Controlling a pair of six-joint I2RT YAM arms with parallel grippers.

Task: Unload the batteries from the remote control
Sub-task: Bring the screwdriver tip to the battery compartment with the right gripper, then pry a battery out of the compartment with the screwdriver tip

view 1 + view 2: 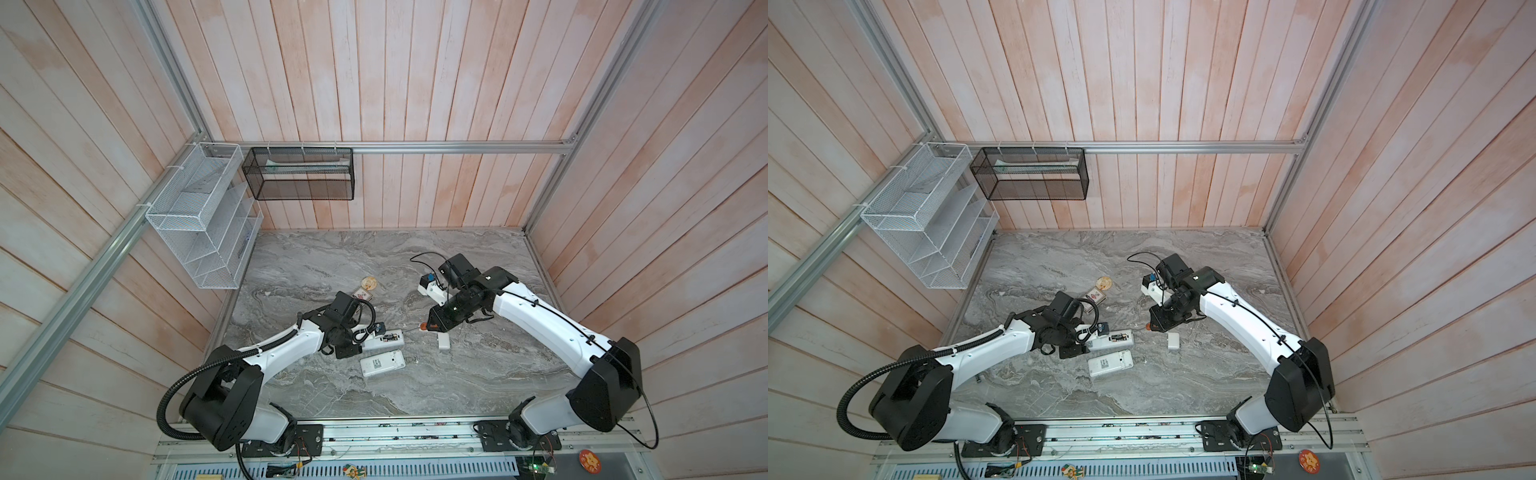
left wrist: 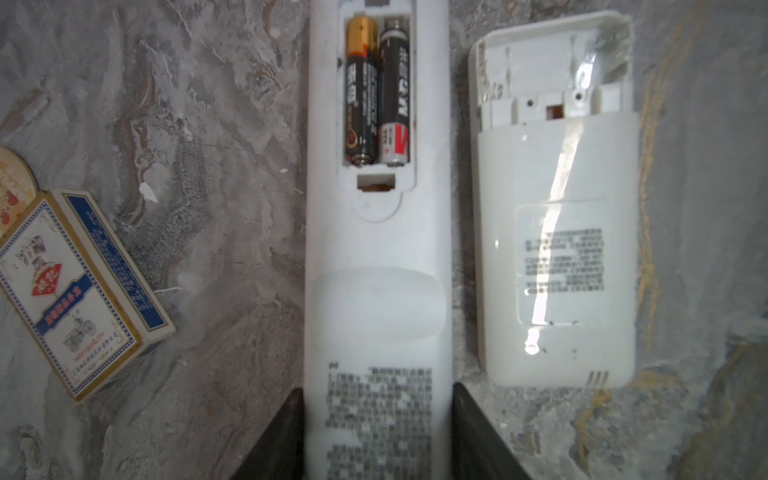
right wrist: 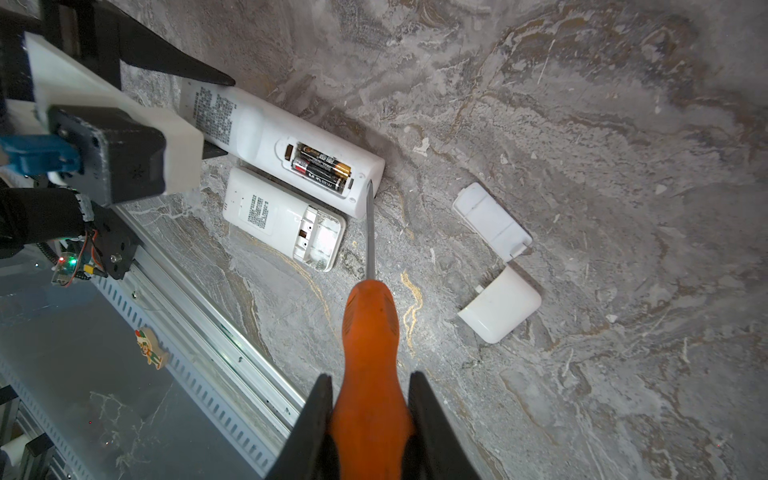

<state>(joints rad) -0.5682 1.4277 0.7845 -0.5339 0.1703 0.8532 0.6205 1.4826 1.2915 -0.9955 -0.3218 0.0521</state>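
A long white remote control [image 2: 376, 291] lies back up on the marble table, its battery bay uncovered. Two batteries [image 2: 361, 91] lie side by side in the bay, one with a golden end, and they also show in the right wrist view [image 3: 322, 168]. My left gripper [image 2: 377, 399] is shut on the remote's printed end. My right gripper [image 3: 371, 386] is shut on an orange-handled screwdriver [image 3: 370, 332]. The screwdriver's metal tip [image 3: 368, 185] sits just off the remote's battery end. In both top views the remote [image 1: 384, 338] [image 1: 1115, 338] lies between the two grippers.
A shorter white remote [image 2: 557, 249] [image 1: 382, 363] lies beside the held one, its bay open and bare. Two loose white covers [image 3: 490, 220] [image 3: 500, 309] lie to the right. A card box [image 2: 79, 291] and a round wooden disc [image 1: 368, 283] sit behind the left arm.
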